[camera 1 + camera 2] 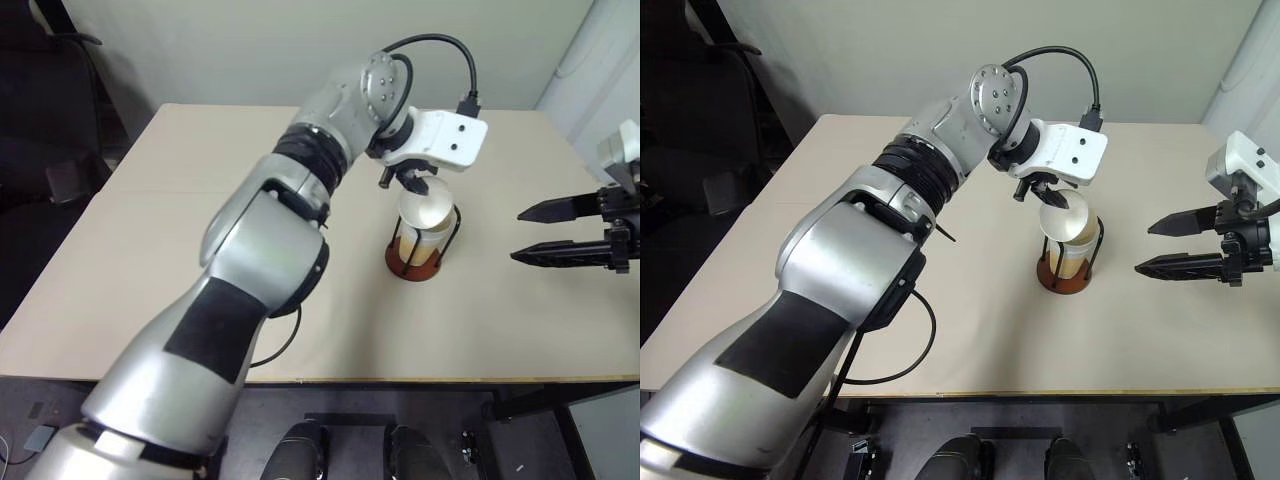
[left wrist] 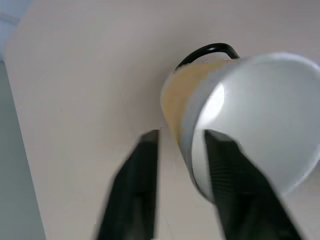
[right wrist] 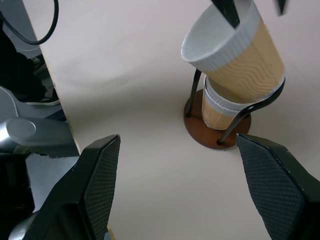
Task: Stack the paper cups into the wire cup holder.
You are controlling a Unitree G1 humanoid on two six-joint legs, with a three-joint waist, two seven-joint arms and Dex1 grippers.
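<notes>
Left pincer: my left gripper hangs over the top cup; fingers spread, one fingertip inside the white mouth, the other outside the wall; whether either pad touches the rim I cannot tell
Top cup: tilted, its lower end sunk into the cup beneath; mouth leaning away from upright
Lower cups: at least one more paper cup sits in the wire cup holder; how many are nested I cannot tell
Holder: round reddish-brown base flat on the table; black wire loops around the stack
Right pincer: my right gripper floats well apart from the holder on my right, fingers wide apart, pinching nothing
Open room: bare tabletop all around the holder; clear gap between the holder and my right fingertips
Edges: holder stands near the table's middle, well in from the near edge and the far edge; my right gripper hangs near the table's right edge
</notes>
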